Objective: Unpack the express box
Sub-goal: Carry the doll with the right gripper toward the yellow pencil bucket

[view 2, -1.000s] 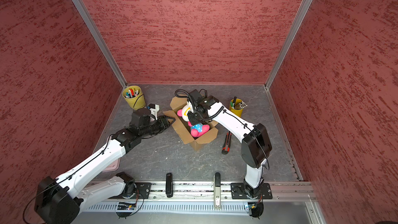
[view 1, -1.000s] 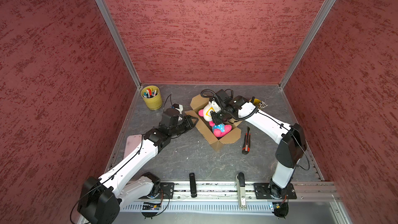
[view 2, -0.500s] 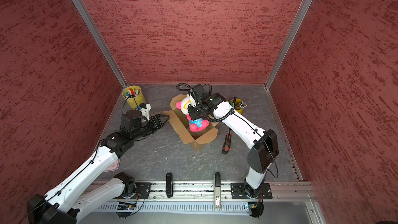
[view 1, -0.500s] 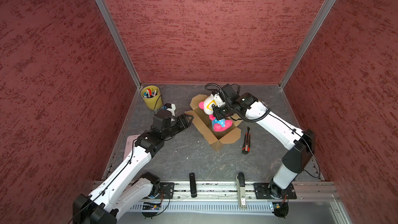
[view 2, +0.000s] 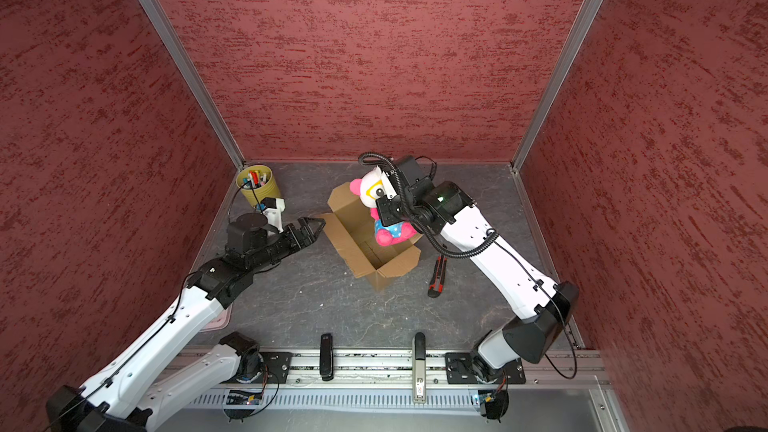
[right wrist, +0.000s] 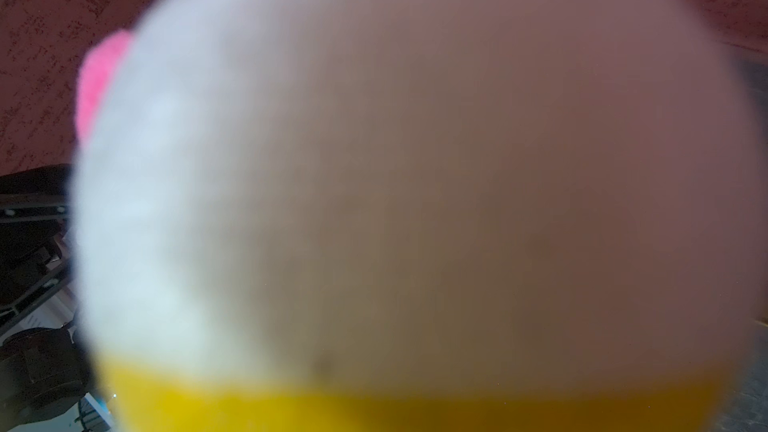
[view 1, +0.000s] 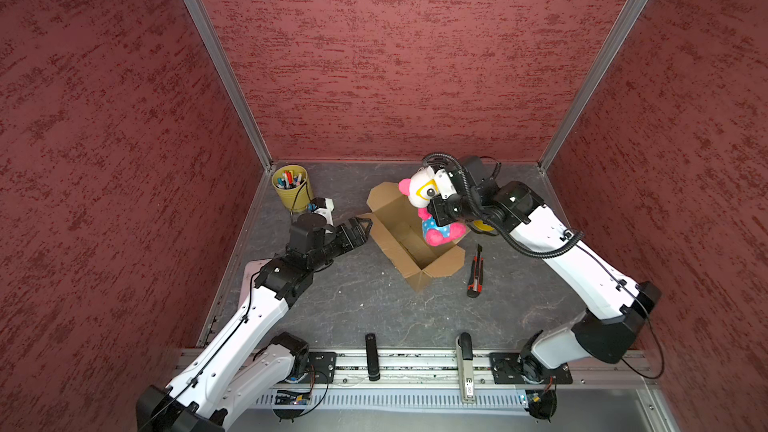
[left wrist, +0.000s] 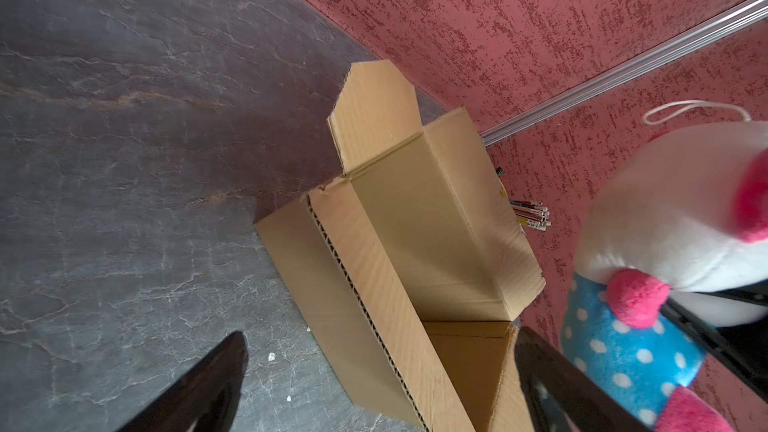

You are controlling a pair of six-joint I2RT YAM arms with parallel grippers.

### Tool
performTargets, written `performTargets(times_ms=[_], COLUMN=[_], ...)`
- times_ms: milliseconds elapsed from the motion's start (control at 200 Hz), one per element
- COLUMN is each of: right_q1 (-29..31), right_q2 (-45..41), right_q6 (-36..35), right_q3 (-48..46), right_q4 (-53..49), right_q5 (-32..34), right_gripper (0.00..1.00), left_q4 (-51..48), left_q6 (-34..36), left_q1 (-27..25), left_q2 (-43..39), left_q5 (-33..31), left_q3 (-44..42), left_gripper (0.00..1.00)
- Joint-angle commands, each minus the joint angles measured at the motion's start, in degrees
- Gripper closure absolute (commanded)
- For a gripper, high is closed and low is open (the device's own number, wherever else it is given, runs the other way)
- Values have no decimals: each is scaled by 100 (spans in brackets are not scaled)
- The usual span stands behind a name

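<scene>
One express box (view 1: 399,236), one plush toy (view 1: 419,192) clamped in right tool (view 1: 435,213), left tool (view 1: 362,226) spread wide, one knife (view 1: 475,274)

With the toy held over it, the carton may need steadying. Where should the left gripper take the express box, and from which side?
Probably pinch the long flap of the express box nearest the left gripper, coming from the left, one finger on each face. It is a thin panel with an exposed edge; the right gripper, shut on the plush toy, crowds the far side.
</scene>
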Motion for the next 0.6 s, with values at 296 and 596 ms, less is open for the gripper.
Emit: performTargets(times_ms=[296, 596], right_q1=[-106, -706], right_q2=[-779, -1577], right_q6=[234, 455], right_q3=[-119, -819], right_q4=[-427, -399], right_q5=[966, 1289], right_gripper=[83, 82], left_q4=[384, 563], left_q6=[265, 254], left_q1=[26, 17], left_q2=[26, 55], left_q5=[-109, -251], left_q3=[-11, -59], left_gripper=[0, 0])
